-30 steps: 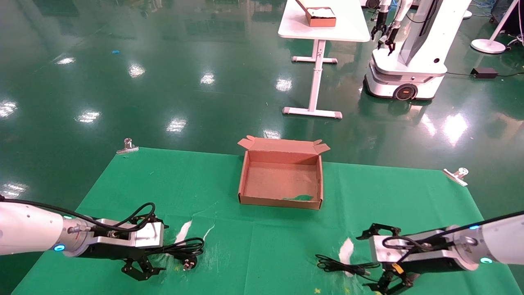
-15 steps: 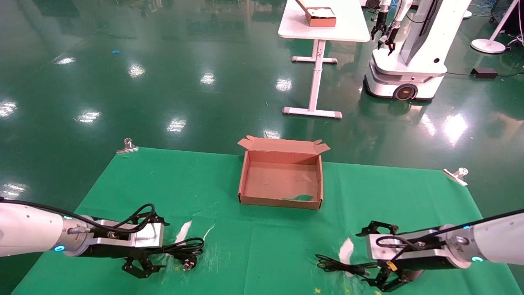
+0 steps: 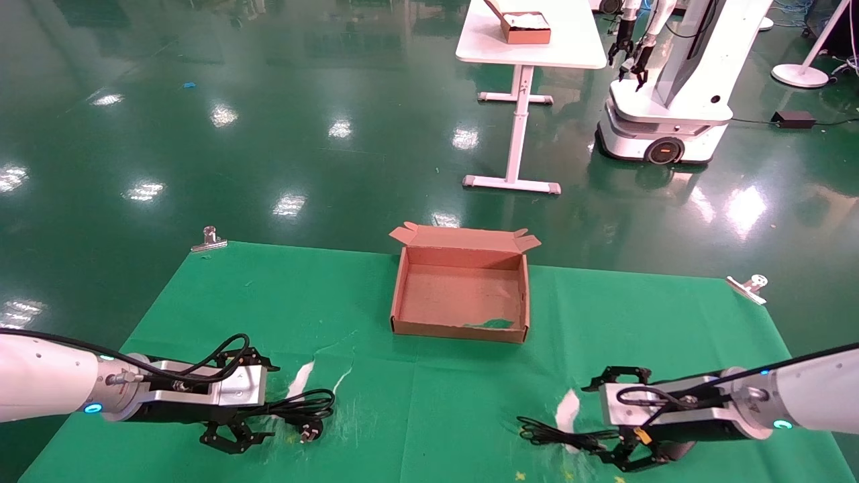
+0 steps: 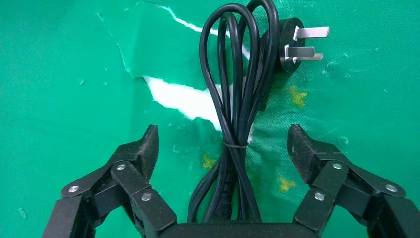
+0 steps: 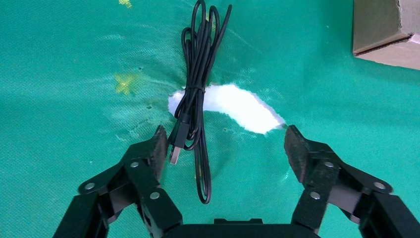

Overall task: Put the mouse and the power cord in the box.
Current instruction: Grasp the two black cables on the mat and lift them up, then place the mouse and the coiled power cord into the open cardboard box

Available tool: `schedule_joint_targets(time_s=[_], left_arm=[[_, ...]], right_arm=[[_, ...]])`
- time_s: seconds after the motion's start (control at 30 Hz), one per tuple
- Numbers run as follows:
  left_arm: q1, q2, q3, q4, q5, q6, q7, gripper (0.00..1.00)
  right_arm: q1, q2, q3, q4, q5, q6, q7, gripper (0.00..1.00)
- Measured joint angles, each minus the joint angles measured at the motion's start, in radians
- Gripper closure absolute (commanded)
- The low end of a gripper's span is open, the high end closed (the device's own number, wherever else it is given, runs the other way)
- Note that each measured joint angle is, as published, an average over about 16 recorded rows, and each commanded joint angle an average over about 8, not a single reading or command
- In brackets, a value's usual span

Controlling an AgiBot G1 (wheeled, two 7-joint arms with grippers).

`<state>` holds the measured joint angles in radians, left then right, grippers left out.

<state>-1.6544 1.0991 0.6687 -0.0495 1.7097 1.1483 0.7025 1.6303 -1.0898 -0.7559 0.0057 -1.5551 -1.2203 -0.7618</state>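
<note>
left gripper (image 4: 223, 148) wide, straddling power cord (image 4: 237, 114) | right gripper (image 5: 223, 148) wide over thin cable (image 5: 195, 99) | box (image 3: 460, 293) mid surface (image 3: 268, 315)

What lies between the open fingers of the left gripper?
In the left wrist view, the bundled power cord runs between the left gripper fingers, on the green cloth.

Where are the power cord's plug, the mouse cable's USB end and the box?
power cord (image 4: 288, 45), left wrist view, plug body.
mouse cable (image 5: 175, 152), right wrist view, USB connector.
box (image 3: 459, 330), head view, near wall.
</note>
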Motion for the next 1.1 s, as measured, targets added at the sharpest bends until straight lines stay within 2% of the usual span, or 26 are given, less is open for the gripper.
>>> schedule_joint_targets(time_s=[1.1], left_arm=[[-0.001,0.0,0.001,-0.007,0.001,0.004,-0.006,1.0]], right_arm=[[0.002,0.003,0.0,0.009,0.001,-0.004,-0.003,1.0]])
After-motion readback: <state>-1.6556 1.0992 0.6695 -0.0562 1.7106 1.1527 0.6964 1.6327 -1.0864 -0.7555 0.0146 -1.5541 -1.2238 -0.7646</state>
